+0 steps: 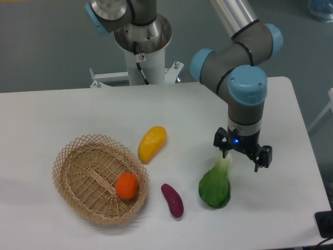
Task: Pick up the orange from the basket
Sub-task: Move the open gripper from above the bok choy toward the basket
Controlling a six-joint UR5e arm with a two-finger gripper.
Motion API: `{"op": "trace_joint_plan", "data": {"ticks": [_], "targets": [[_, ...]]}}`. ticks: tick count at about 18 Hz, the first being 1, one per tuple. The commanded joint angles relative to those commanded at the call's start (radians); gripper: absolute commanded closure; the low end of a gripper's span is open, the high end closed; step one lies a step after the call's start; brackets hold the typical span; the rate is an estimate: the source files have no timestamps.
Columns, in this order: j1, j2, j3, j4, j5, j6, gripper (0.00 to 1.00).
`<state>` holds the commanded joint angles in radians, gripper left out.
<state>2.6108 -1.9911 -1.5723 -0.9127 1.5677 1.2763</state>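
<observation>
Robot arm over a white table [62, 114] with produce and a wicker basket [83, 156].
The orange [127, 185] lies inside the basket near the right side; the gripper [241, 160], jaws spread and empty, hangs toward the right edge above a green vegetable [215, 187].

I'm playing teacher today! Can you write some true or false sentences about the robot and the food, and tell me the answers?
1. The orange is inside the basket. True.
2. The gripper is holding the orange. False: it hangs over the green vegetable, far from the orange.
3. The yellow fruit lies in the basket. False: it lies on the table beside it.
4. The purple vegetable lies between the basket and the green vegetable. True.
</observation>
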Motion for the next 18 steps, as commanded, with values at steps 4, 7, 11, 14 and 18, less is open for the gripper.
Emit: {"op": "trace_joint_plan", "data": {"ticks": [4,7,11,14,18], "targets": [[-0.003,0.003,-0.005,0.003,-0.012,-0.011,0.00],[-0.003,0.008,-0.038,0.009,-0.014,-0.047,0.00],[-0.014,0.040,-0.072,0.009,-0.060,-0.141,0.00],[-0.040,0.041,-0.071,0.012,-0.086,-0.306,0.00],[-0.060,0.035,-0.071,0.015,-0.136,-0.342,0.00]]}}
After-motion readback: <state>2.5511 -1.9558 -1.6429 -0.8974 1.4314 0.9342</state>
